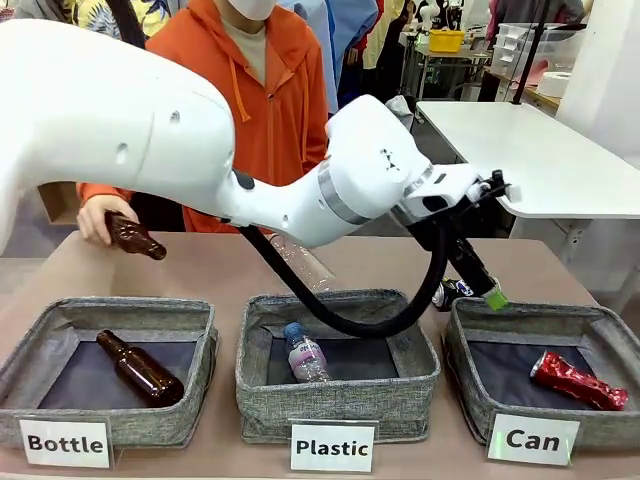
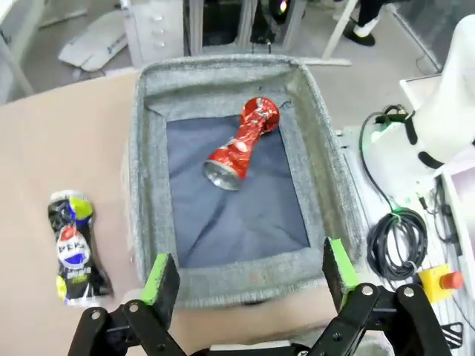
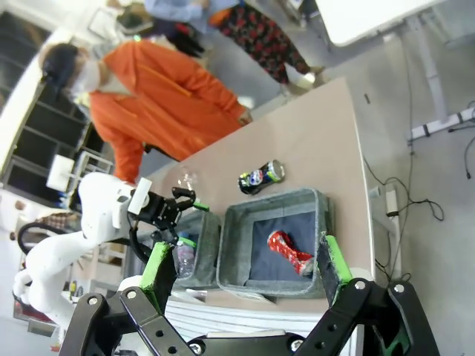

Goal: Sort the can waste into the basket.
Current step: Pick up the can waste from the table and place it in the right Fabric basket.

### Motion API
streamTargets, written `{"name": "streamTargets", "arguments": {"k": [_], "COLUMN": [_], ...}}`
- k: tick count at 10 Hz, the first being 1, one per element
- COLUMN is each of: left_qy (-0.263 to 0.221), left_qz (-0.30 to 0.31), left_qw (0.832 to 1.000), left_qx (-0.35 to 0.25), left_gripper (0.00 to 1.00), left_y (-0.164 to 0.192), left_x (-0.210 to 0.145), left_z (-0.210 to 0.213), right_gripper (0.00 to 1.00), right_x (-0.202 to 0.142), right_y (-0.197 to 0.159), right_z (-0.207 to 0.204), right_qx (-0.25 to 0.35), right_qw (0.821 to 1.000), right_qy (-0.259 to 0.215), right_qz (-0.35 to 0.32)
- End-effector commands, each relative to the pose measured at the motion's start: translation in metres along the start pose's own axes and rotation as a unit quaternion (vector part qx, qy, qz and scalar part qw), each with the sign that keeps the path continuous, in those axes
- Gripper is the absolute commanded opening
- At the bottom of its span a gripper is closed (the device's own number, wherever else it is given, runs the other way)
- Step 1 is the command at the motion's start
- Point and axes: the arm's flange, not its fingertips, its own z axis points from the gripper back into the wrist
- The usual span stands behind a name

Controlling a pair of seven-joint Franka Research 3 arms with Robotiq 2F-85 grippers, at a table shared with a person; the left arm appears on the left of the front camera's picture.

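Note:
The shiny red crushed can [image 1: 578, 381] lies in the grey basket [image 1: 463, 372] labelled "Can" at the right. In the left wrist view the red can [image 2: 243, 141] rests on the dark lining of the basket [image 2: 143, 185], below my left gripper [image 2: 250, 271], which is open and holds nothing. The dark blue-black can [image 1: 450, 293] lies on the table just behind the basket, beside my left gripper [image 1: 486, 286]. That dark can [image 2: 74, 248] sits outside the basket wall. My right gripper [image 3: 245, 263] hangs open high above, looking down on the basket [image 3: 234, 245], the red can [image 3: 289, 251] and the dark can [image 3: 261, 176].
A bin labelled "Bottle" [image 1: 196, 380] holds a brown bottle [image 1: 140, 368]. A bin labelled "Plastic" [image 1: 415, 385] holds a clear bottle [image 1: 305, 352]. The person in orange holds a brown bottle [image 1: 135, 237] at the far left. A clear bottle [image 1: 300, 262] lies behind my left arm.

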Motion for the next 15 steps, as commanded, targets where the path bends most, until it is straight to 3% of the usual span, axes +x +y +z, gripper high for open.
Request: {"name": "streamTargets", "arguments": {"k": [1,4,6,10,13,15], "left_qy": [0.013,0.008,-0.013,-0.027,-0.026,-0.041], "left_qz": [0.082,0.209,0.217,0.22,0.261,0.291], "left_qw": [0.997,0.978,0.976,0.975,0.964,0.954], "left_qx": [0.001,0.013,0.012,-0.002,-0.045,-0.06], "left_gripper": [1.0,1.0,1.0,1.0,1.0,1.0], "left_y": [-0.013,-0.031,-0.048,-0.052,-0.055,-0.062], "left_x": [-0.022,-0.088,-0.109,-0.115,-0.128,-0.153], "left_z": [0.044,0.137,0.156,0.17,0.185,0.222], "right_gripper": [1.0,1.0,1.0,1.0,1.0,1.0], "right_x": [-0.002,-0.032,-0.051,-0.038,-0.04,-0.047], "right_y": [0.023,0.073,0.092,0.082,0.078,0.09], "right_z": [-0.022,-0.108,-0.142,-0.127,-0.127,-0.144], "right_qx": [0.027,0.063,0.079,0.056,0.056,0.06], "right_qw": [0.999,0.998,0.995,0.997,0.996,0.995], "right_qy": [-0.02,0.025,0.061,0.038,0.064,0.083], "right_qz": [-0.018,-0.004,-0.011,-0.027,-0.022,-0.016]}}
